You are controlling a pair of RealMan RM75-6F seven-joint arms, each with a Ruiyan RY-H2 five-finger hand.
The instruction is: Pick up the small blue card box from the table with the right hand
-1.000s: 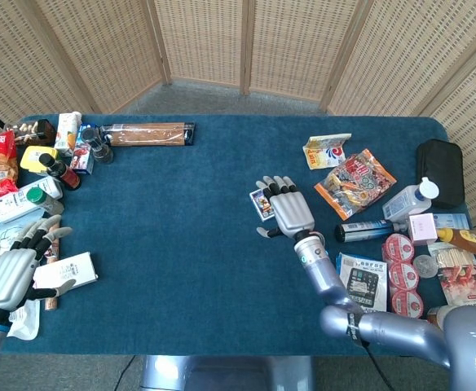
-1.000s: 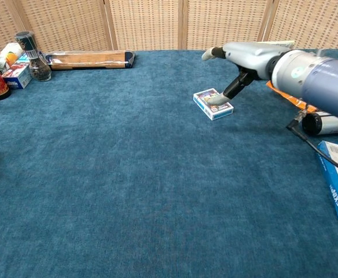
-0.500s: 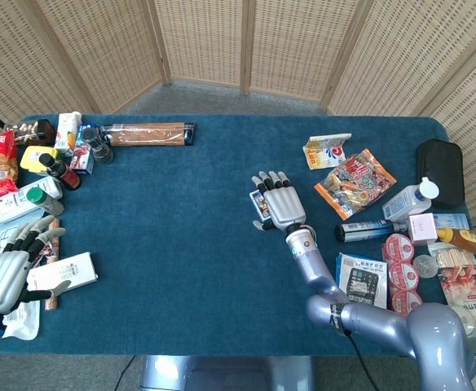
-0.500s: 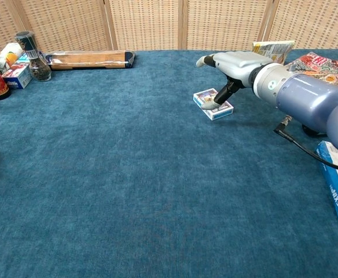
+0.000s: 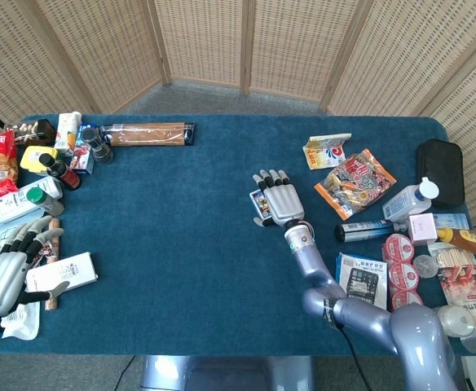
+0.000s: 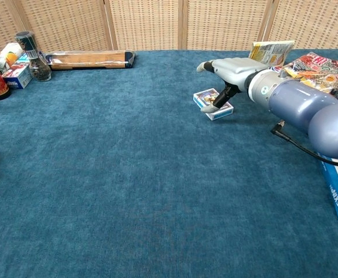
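Observation:
The small blue card box (image 6: 204, 99) lies flat on the blue tablecloth, right of the table's middle. My right hand (image 6: 234, 70) hovers over its right edge with fingers spread, and its thumb reaches down and touches the box's top. In the head view the right hand (image 5: 279, 202) covers only the right edge of the box (image 5: 258, 201), leaving most of it showing. The box still sits on the cloth. My left hand (image 5: 2, 277) stays open at the near left corner, beside a white carton (image 5: 63, 273), and holds nothing.
Snack packets (image 5: 354, 181), a dark tube (image 5: 364, 230), a white bottle (image 5: 409, 198) and a black pouch (image 5: 439, 169) crowd the right side. Bottles and cartons (image 5: 50, 167) fill the left edge. A long brown box (image 5: 147, 133) lies at the back left.
My right hand has slid left and forward until it covers the card box's right edge, with the thumb coming down onto it. The left hand has barely moved.

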